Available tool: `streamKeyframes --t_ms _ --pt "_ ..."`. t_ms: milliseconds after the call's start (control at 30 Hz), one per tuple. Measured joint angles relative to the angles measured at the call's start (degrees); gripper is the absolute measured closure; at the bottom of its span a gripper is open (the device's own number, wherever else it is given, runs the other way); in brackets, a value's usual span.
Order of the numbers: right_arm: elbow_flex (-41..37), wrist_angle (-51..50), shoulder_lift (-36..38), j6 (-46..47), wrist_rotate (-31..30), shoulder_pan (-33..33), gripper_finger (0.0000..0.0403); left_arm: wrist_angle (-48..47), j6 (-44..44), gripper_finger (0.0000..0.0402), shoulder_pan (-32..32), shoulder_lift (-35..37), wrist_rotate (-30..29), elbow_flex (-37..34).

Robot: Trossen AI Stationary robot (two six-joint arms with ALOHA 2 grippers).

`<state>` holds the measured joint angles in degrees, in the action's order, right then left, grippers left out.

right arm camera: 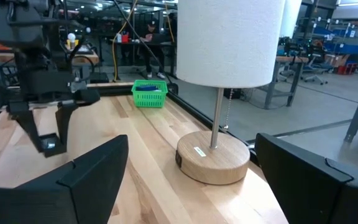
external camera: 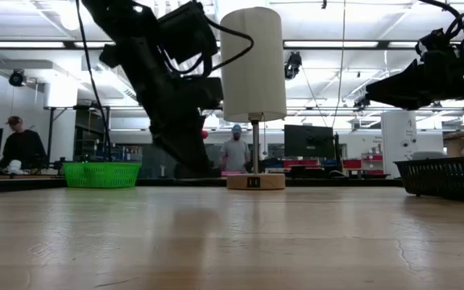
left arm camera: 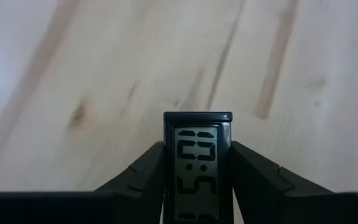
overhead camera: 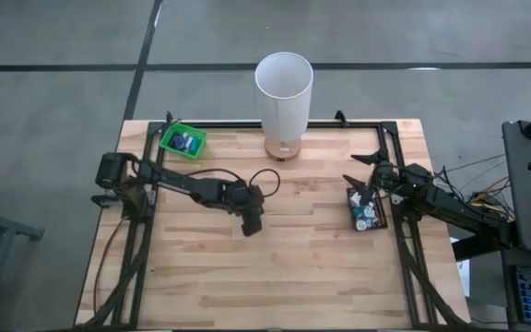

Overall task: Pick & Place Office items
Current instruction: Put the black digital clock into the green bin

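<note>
Two dark robot arms work over a pale wooden bench [overhead camera: 275, 267] seen from above. The left gripper [left arm camera: 197, 168] hangs above the middle of the bench, its fingers [left arm camera: 143, 171] pinching a small black digital clock [left arm camera: 197, 155] by its two narrow sides. The clock's grey display faces the wrist camera, and bare wood shows beneath it, so it appears to be held clear of the bench. In the right wrist view the same clock shows as a small dark piece at the tip of the left gripper.

At the bench's right edge sits a black tray [overhead camera: 352, 214] holding the remaining office items [overhead camera: 367, 216], small white, teal and dark bits, too small to tell apart. The right gripper [overhead camera: 365, 184] waits just above that tray, fingers spread wide. A green tray [overhead camera: 171, 138] stands at the far left corner with something blue inside. A white lamp [overhead camera: 284, 92] on a round wooden base stands at the far middle edge. People show in the room beyond the bench.

Judging by this layout, the step in hand is carrying the clock to the green tray. To do it well, the grip should hold firm on the smooth sides, the clock should stay above the tray's wall in transit, and release should come only once it is low and centred inside.
</note>
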<state>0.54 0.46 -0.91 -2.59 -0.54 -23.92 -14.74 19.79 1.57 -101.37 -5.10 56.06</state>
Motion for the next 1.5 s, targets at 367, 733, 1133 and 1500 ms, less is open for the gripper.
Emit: streamKeyframes --t_ms 367,733,1133,1500 --pt "0.0 0.0 0.0 0.0 0.0 0.0 0.0056 -7.1 14.8 0.0246 -2.8 6.7 -5.2 0.2" --pt "0.0 0.0 0.0 0.0 0.0 0.0 0.0058 -20.2 31.6 0.0247 -7.6 16.0 -12.5 0.2" --pt "0.0 0.0 0.0 0.0 0.0 0.0 0.0057 -32.9 42.3 0.0247 -18.8 24.5 -15.8 0.0" --pt "0.0 0.0 0.1 0.0 0.0 0.0 0.0054 -38.6 44.3 0.0245 -31.6 25.3 -17.7 -0.1"
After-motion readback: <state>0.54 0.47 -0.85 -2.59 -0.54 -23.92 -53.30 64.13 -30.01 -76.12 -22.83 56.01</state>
